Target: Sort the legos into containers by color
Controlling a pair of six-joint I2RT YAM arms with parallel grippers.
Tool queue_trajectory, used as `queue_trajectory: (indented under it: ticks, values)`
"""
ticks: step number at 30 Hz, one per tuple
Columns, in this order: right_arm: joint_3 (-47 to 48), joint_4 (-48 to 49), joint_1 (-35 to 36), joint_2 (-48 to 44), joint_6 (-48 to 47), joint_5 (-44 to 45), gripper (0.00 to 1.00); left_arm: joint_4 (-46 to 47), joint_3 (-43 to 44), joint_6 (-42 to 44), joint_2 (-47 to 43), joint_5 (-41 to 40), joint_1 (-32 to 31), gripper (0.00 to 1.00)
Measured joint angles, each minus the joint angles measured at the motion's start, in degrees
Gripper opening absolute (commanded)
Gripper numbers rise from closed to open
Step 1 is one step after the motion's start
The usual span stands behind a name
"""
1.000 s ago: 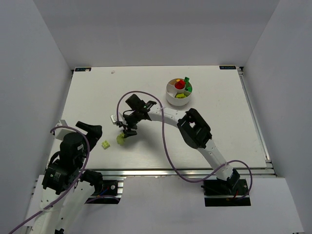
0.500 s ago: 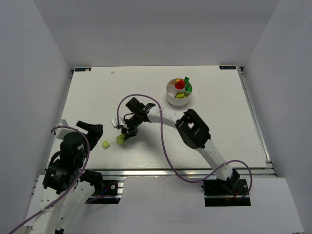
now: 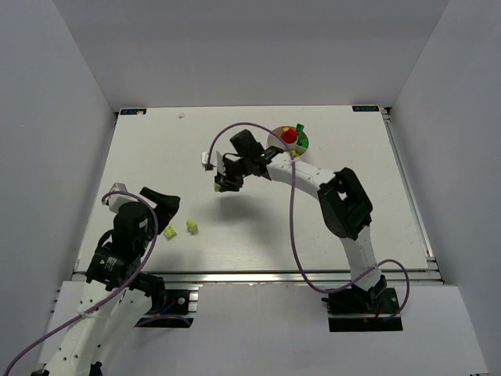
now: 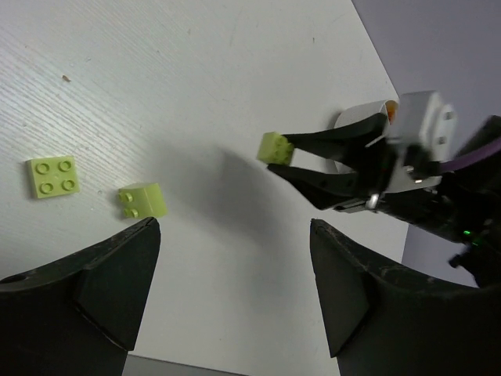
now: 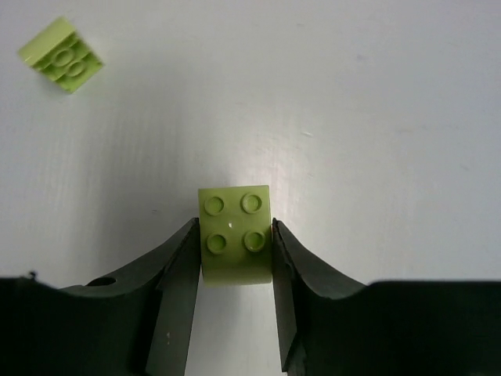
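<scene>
From overhead: the right gripper (image 3: 224, 185) is out over the middle of the tabletop, a bit toward the far edge, pinched onto a lime brick (image 3: 220, 187). It's up off the surface, and you can see the shadow underneath. The white dish (image 3: 275, 135) sits near the far edge, right of centre, and that arm's wrist covers part of it. Red, green and yellow bits show inside, but I can't tell which compartment is which from here. Down by the near edge on the left lie two more lime legos, the flat plate (image 3: 170, 232) and the small block (image 3: 191, 227), close together but not touching. The left gripper (image 3: 171, 210) hangs near them, holding nothing.

Left wrist cam: its jaws are spread wide with only bare tabletop between them. The flat plate (image 4: 51, 176) lies studs up, and the small block (image 4: 142, 200) looks tipped on its side just right of it. Farther out, the right gripper has the lime brick (image 4: 275, 149) at its fingertips, clear of the table.

Right wrist cam: the lime brick (image 5: 235, 227) is a two-by-two with its studs facing the camera, squeezed between both fingers (image 5: 182, 258), jaws roughly half closed around it. A loose lime piece (image 5: 61, 53) lies on the tabletop in the top left of this view; I can't say which of the two it is.
</scene>
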Motion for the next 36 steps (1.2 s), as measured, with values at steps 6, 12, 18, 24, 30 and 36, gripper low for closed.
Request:
queue_trajectory:
  ticks: [6,12,18,24,30,36]
  values:
    - [-0.63,1.86,-0.2,-7.56,8.96,15.61,0.0,3.61,-1.51,0.42,1.33,0.96,0.0,0.86]
    - [2.67,-0.5,-0.59,-7.61,13.44,35.8,0.0,5.97,-3.15,0.63,1.49,1.29,0.0,0.86]
    - [3.08,-2.34,-2.78,-7.58,14.8,50.56,0.0,6.91,-4.15,0.61,1.44,1.7,0.0,0.86]
    - [5.09,-4.96,-3.98,-5.95,12.74,59.74,0.0,7.58,-5.03,0.61,0.94,2.12,0.0,0.86]
    - [8.11,-6.99,-3.76,-2.34,9.35,64.63,0.0,8.46,-5.16,0.61,0.72,2.32,0.0,0.86]
    - [9.07,-7.72,-3.72,-0.04,7.23,67.84,0.0,8.41,-5.22,0.57,0.52,2.36,0.0,0.86]
